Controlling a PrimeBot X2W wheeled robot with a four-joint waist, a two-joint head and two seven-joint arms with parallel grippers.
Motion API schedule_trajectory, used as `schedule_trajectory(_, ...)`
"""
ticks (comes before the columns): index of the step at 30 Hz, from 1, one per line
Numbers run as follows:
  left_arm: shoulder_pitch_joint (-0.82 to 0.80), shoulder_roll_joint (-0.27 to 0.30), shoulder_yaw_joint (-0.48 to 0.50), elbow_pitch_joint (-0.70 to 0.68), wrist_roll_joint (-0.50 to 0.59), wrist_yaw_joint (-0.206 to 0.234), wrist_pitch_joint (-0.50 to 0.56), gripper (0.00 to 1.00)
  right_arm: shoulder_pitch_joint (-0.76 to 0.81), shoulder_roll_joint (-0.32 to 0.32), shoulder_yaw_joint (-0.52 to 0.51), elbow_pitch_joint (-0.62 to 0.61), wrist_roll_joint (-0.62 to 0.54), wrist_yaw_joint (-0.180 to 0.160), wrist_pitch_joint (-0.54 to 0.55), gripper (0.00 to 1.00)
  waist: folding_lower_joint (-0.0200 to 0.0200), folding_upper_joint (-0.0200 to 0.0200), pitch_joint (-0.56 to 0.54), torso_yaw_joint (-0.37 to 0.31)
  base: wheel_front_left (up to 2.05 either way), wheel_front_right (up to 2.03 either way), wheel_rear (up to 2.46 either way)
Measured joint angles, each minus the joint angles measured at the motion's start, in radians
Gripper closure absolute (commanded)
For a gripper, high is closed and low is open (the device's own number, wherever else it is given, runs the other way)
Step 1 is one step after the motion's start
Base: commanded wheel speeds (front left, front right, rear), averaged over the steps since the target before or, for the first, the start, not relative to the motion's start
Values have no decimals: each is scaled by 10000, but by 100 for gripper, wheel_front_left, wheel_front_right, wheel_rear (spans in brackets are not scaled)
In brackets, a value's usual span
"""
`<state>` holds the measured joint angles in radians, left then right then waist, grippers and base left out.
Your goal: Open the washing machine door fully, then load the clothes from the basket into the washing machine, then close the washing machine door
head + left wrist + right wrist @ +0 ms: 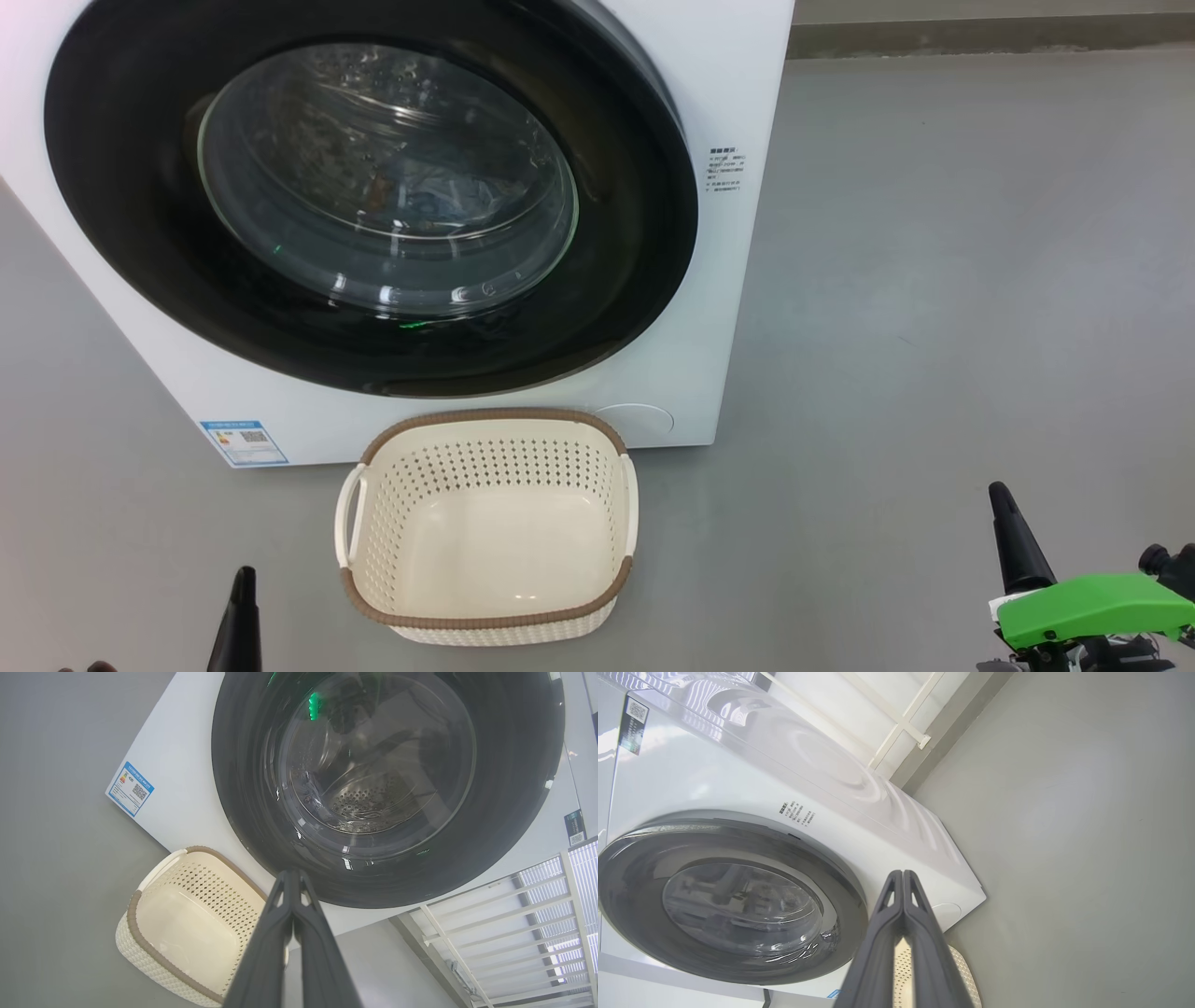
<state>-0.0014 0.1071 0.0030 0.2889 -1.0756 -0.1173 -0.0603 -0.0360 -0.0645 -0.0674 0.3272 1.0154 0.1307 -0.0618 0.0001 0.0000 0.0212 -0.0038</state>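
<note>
— Biggest first?
— One washer [728,308], white, standing on the grey floor [934,327]. Takes up the upper left of the head view.
— And on its front?
— One door [373,187], shut flush, with a black rim around bulging glass. Behind the glass, dim blue and orange-brown patches, clothes [439,191] by the look. Cannot count them.
— Next down?
— One basket [485,462], cream with a brown rim, on the floor just before the washer and below the door. Bare bottom showing.
— Relative to the pincers?
— Two of those. Low at the basket's left, near but apart from it: left pincer [243,583]. Well off to the basket's right, with a green cover [1092,607] at its base: right pincer [1004,504]. Both pressed fully together, holding nothing. Both short of the door, touching neither it nor the washer.
— Smaller bits?
— One blue label [245,443] low on the washer's left corner, and one round flap [635,420] low on the right.
— Room?
— Smooth grey floor up to a dark skirting [980,37]. White railing [903,718] against the wall behind the washer.
</note>
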Motion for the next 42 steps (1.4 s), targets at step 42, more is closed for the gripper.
schedule_trajectory(42,-417,-422,537,-299,-3601,136,1149,100,-205,123,-412,-272,3977,-2,1187,100,0,0,-156,25,0,0,0)
